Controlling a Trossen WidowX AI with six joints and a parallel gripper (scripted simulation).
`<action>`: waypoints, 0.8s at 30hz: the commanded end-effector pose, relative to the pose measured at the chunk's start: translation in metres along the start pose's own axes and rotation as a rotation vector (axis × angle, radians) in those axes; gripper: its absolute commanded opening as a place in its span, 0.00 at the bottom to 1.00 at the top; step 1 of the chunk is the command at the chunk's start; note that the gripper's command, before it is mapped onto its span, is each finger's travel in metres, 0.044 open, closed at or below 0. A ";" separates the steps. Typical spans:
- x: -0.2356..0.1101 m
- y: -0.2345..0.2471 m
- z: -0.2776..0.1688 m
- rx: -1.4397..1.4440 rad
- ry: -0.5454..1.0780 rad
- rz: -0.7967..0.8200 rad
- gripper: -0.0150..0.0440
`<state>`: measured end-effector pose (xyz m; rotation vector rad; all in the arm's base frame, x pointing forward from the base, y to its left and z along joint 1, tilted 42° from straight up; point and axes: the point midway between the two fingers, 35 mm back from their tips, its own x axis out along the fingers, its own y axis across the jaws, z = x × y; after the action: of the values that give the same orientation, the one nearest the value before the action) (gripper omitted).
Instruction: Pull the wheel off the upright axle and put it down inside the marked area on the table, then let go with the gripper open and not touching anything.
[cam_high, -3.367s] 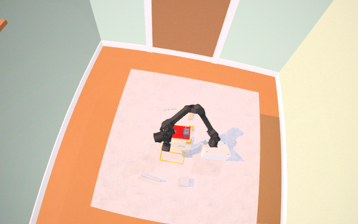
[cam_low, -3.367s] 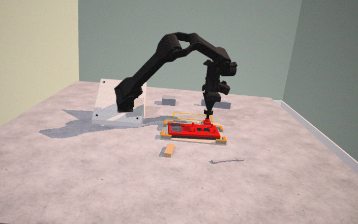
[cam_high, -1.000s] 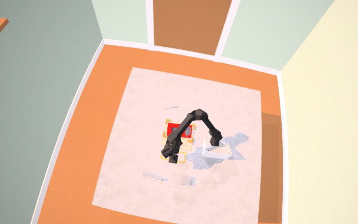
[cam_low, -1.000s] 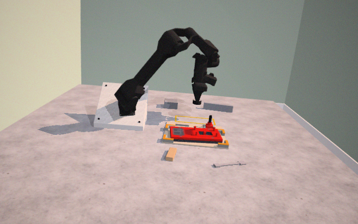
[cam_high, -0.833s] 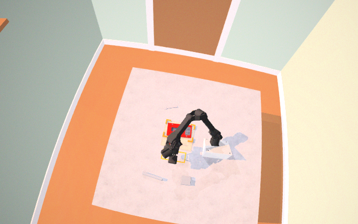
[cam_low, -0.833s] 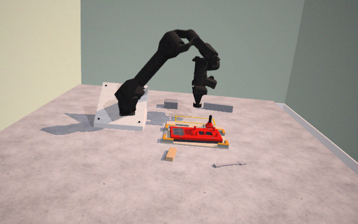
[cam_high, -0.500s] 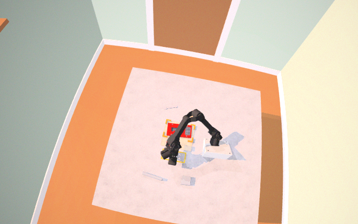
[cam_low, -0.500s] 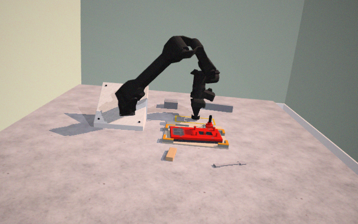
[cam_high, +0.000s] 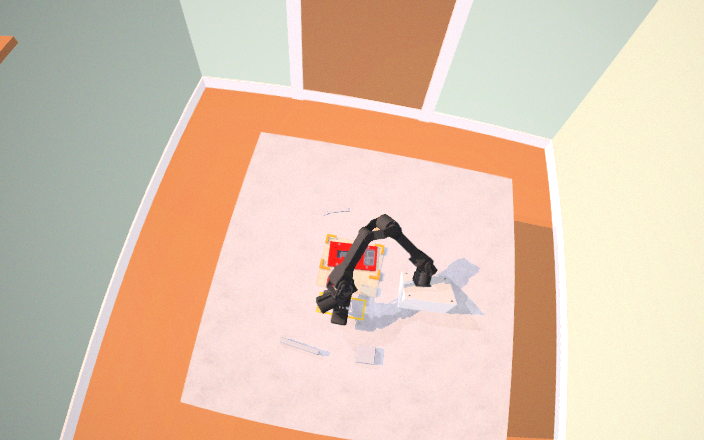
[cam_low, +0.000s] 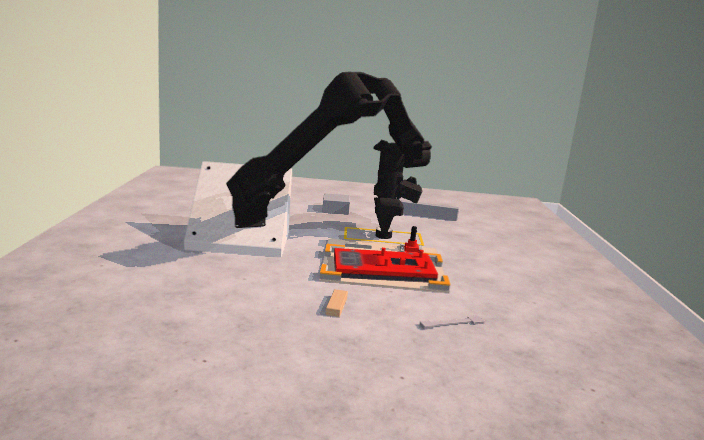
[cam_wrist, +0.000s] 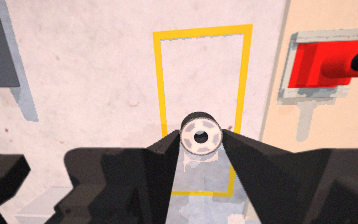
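Black jaws clamped on the white wheel (cam_wrist: 200, 137), low inside the yellow-outlined marked area (cam_wrist: 161, 75) on the table (cam_low: 155, 337).

An orange floor (cam_high: 155, 290) with white skirting (cam_high: 129, 243) surrounds the pale mottled table (cam_high: 415, 373). The walls are grey-green (cam_low: 467, 77) and cream (cam_low: 77, 77). A brown door (cam_high: 373, 46) in a white frame (cam_high: 294, 46) stands in the far wall. Light casts soft grey shadows.

Top view: high overhead, distant. Exterior view: table-level, facing the arm (cam_low: 332, 114), middle distance. Wrist view: close, looking down. All share the yellow outline (cam_wrist: 202, 33).
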<state>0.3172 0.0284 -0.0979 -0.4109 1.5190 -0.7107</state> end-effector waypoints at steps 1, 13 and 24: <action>0.000 0.000 0.000 0.000 0.000 0.000 0.70; -0.055 0.002 0.000 -0.008 -0.016 0.003 0.81; -0.105 -0.034 -0.080 -0.009 0.004 -0.003 1.00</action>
<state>0.2555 0.0908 -0.0034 -0.4211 1.5093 -0.6838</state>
